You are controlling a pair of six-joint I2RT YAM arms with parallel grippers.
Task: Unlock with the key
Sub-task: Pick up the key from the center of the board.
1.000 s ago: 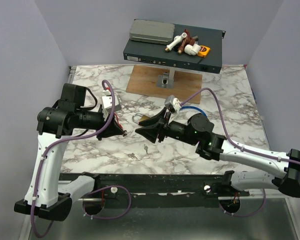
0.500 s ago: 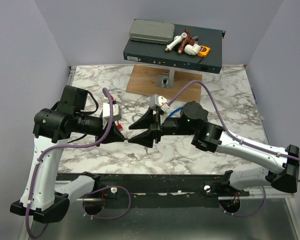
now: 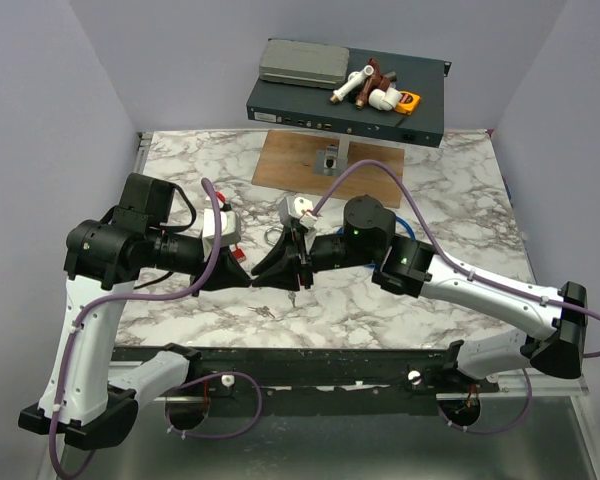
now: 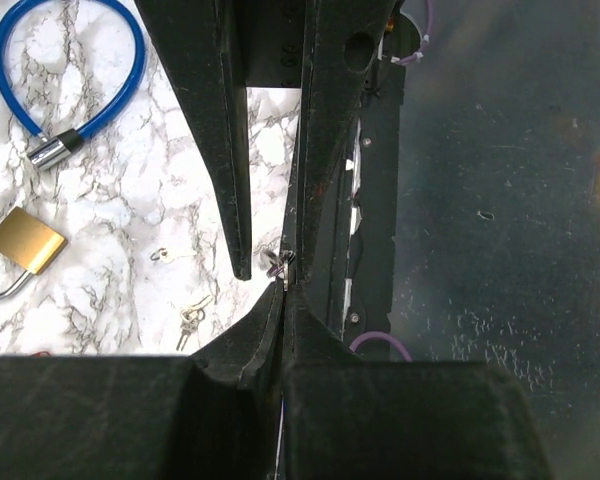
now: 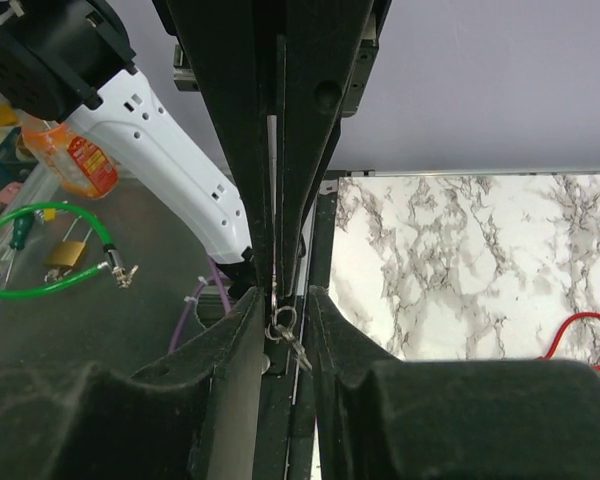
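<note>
My left gripper (image 4: 285,283) (image 3: 244,276) is shut on a small silver key (image 4: 276,266), held above the marble table. A ring with a second key (image 5: 286,328) hangs from its tip. My right gripper (image 5: 285,312) (image 3: 277,264) faces it tip to tip. Its two fingers (image 4: 223,140) stand a little apart on either side of the key and ring, open. A brass padlock (image 4: 26,243) lies on the table below. In the top view the right gripper largely hides that padlock.
A blue cable lock (image 4: 72,55) lies beside the padlock. Loose keys (image 4: 189,319) rest on the marble. A wooden board with a metal fitting (image 3: 330,158) and a black rack unit (image 3: 345,98) stand at the back. A green cable lock (image 5: 50,250) lies off the table.
My right gripper has moved left to meet the left gripper's tip, and its jaws have narrowed around the key. The left gripper stays shut on the key, barely shifted.
</note>
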